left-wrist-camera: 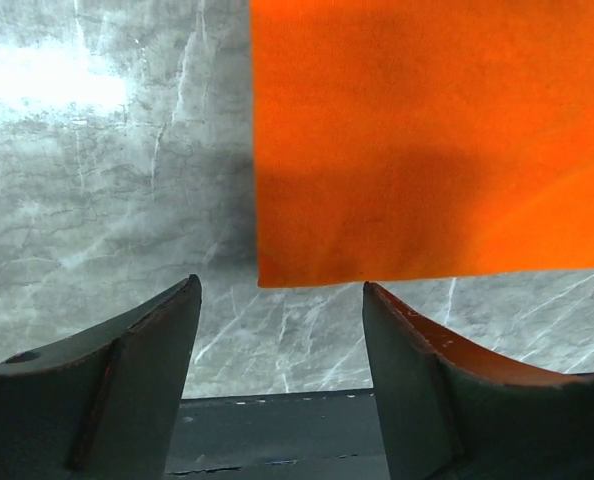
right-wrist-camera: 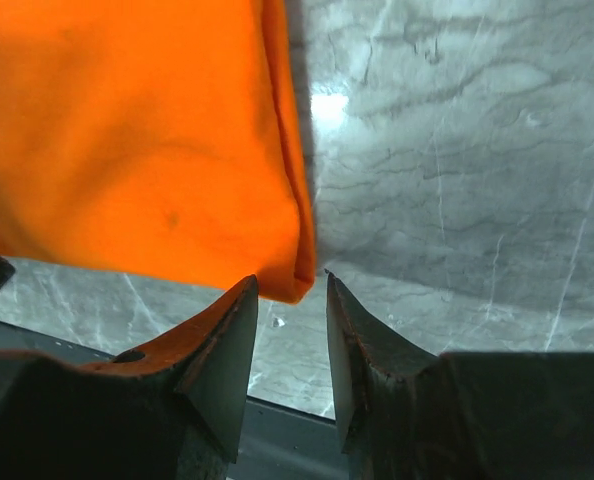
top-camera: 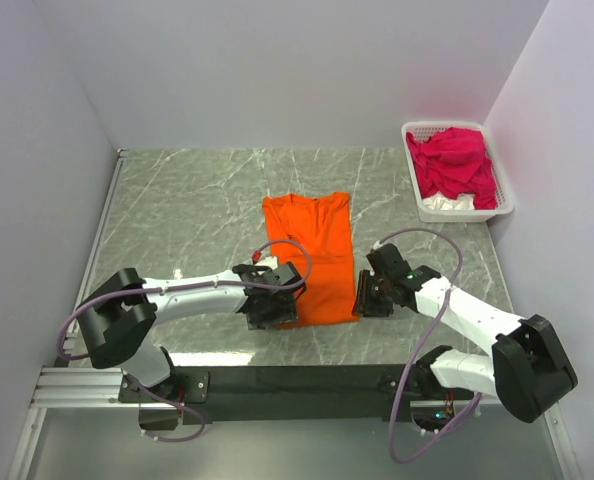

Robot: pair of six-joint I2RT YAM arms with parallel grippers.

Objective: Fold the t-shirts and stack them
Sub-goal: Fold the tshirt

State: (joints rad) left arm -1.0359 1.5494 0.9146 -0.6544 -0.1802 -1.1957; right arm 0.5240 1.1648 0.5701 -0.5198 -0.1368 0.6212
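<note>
Looking at orange shirt (top-camera: 308, 258) lying flat on table (top-camera: 197, 200), folded narrow lengthwise, hem end nearest both end effectors. Holding L end effector (left-wrist-camera: 279, 290) wide apart, gripping nothing, hem corner sitting just ahead btwn fingers. Holding R end effector (right-wrist-camera: 290, 285) at narrower gap, also empty, other hem corner just ahead, nearly btwn tips. Judging cloth light, soft, floppy, prob. sagging if lifted by one point; not fragile, maybe sliding easily on smooth table. Suggesting pinching both hem corners, all layers together, w/ fingers low to table. Seeing pink shirts (top-camera: 454, 160) heaped in basket (top-camera: 505, 205), far ahead-right of R end effector. Finding no brand, label or readable writing.
</note>
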